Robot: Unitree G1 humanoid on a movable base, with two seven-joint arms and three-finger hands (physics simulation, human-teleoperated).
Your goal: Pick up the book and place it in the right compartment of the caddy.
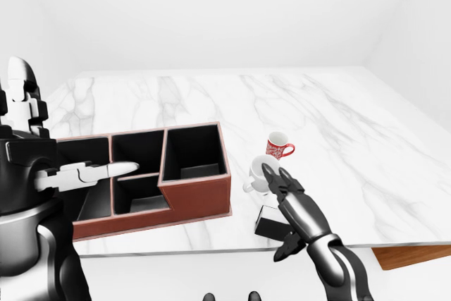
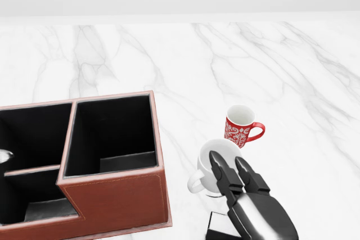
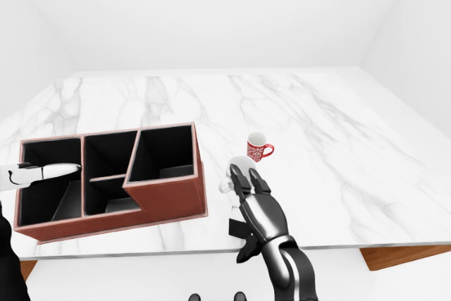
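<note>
Lying flat, book point(image 1: 268, 220) mostly hidden; right hand point(image 1: 287, 199) spread above.

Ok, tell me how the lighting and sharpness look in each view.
Head view: flat, even light, all sharp, only a faint shadow under the white mug. Left-eye view: the caddy compartments go near black. Right-eye view: soft highlights on the right hand, no blur.

In the left-eye view the caddy point(image 1: 151, 177) sits on the table point(image 1: 338, 125) at nine o'clock of the white mug point(image 1: 255, 174); the patterned mug point(image 1: 277, 147) stands just beside that mug at one o'clock; the book point(image 1: 269, 220) lies at six o'clock of the white mug, near the table's lower edge; the right hand point(image 1: 290, 202) hangs over the book.
</note>
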